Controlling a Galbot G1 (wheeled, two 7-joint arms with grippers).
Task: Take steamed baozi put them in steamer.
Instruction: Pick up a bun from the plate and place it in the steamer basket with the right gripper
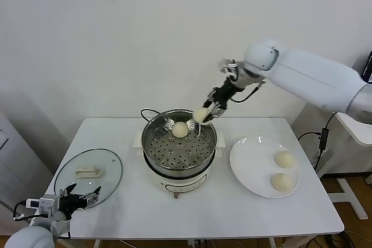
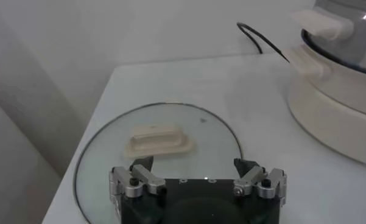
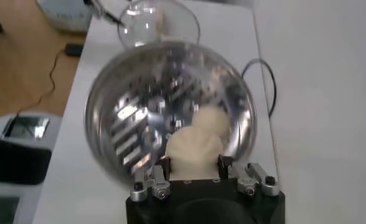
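Shiny metal steamer, glass lid

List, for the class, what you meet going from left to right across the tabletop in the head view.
Open left gripper at the table's near left corner → glass lid lying flat → steamer with one baozi inside → right gripper, shut on another baozi above the steamer's far rim → white plate carrying two baozi.

In the left wrist view the steamer is cut off by the edge; the glass lid near it is partly hidden behind the left gripper.
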